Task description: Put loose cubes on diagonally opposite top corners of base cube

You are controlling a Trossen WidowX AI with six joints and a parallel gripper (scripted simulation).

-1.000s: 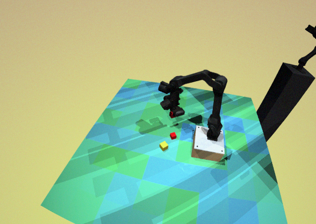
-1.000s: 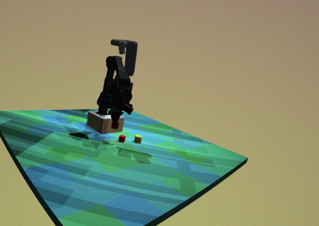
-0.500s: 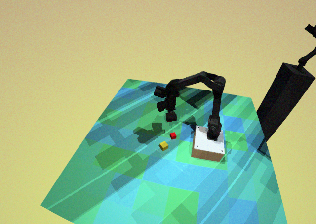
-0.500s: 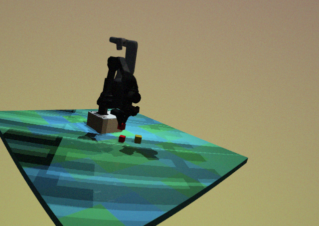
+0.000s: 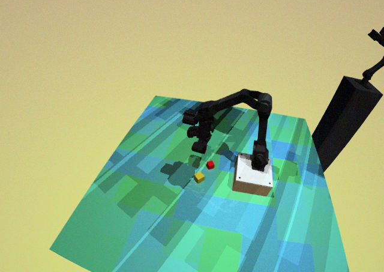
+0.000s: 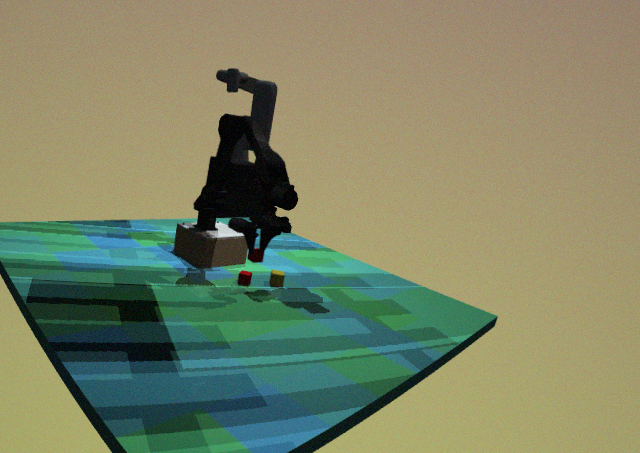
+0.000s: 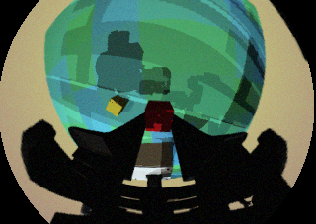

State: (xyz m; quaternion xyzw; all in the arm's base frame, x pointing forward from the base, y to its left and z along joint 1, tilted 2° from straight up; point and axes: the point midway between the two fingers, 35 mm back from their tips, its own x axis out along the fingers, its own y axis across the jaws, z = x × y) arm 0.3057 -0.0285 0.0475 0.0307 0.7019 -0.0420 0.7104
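Observation:
My gripper (image 5: 201, 150) (image 6: 255, 252) (image 7: 158, 116) is shut on a dark red cube (image 6: 255, 255) (image 7: 159, 112) and holds it in the air above the table. In the top view the fingers hide almost all of this cube. The other red cube (image 5: 210, 164) (image 6: 245, 278) rests on the table; in the wrist view it cannot be told apart. The yellow base cube (image 5: 198, 177) (image 6: 277, 278) (image 7: 115, 107) rests on the table beside it, with a space between them. Nothing is on top of the yellow cube.
The arm stands on a brown box with a white top (image 5: 252, 174) (image 6: 227, 252) (image 7: 154, 155), near the cubes. A dark pillar (image 5: 342, 117) with another arm-like shape stands beyond the patterned table (image 5: 139, 247) (image 6: 206, 386). The arm's shadow falls beside the yellow cube.

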